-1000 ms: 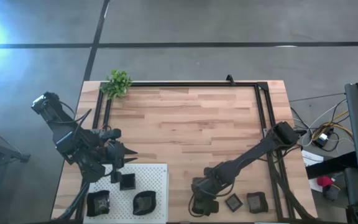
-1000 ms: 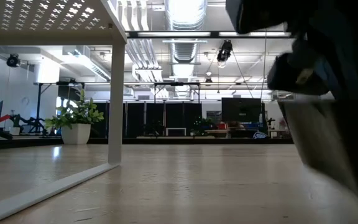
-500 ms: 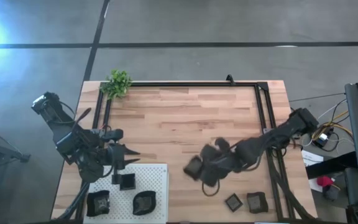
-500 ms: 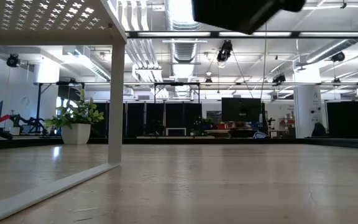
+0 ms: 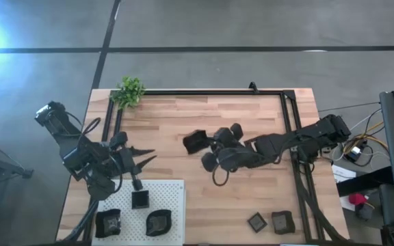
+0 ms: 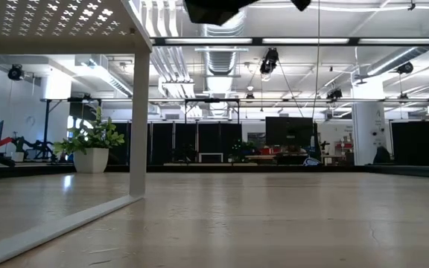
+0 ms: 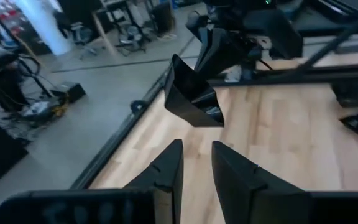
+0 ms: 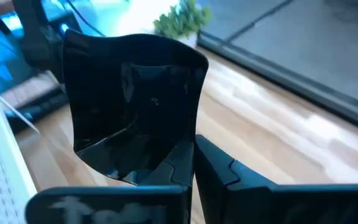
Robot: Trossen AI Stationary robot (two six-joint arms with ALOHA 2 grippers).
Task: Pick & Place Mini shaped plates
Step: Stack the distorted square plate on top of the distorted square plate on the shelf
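Note:
My right gripper (image 5: 208,145) hangs over the middle of the table, shut on a black mini shaped plate (image 5: 195,142). The plate fills the right wrist view (image 8: 132,99) and shows in the left wrist view (image 7: 194,93). My left gripper (image 5: 146,158) stands open at the table's left, above the far edge of the white perforated board (image 5: 169,195), pointing toward the held plate with nothing between its fingers (image 7: 169,168). Three plates (image 5: 140,199) lie on the board. Two more plates (image 5: 256,221) rest flat on the wood near the front edge. My right gripper pinches the plate by its rim (image 8: 178,155), near a corner, between the two fingers (image 8: 213,171). The fingers come from the table's right, slanting a little down. The plate stands on edge beyond the fingertips, its hollow side toward the wrist, lifted well clear of the table.
A small green plant (image 5: 130,91) sits at the far left corner. Black rails (image 5: 289,130) run along the far and right sides of the wooden table top. Bare wood lies between the board and the two front plates.
My right gripper, shut throughout, has risen from near the table's front edge beside the two plates and swung toward the far left, to over the table's middle, turning its wrist as it went. The plate has gone up with it, clear of the table. My left gripper's wrist has turned.

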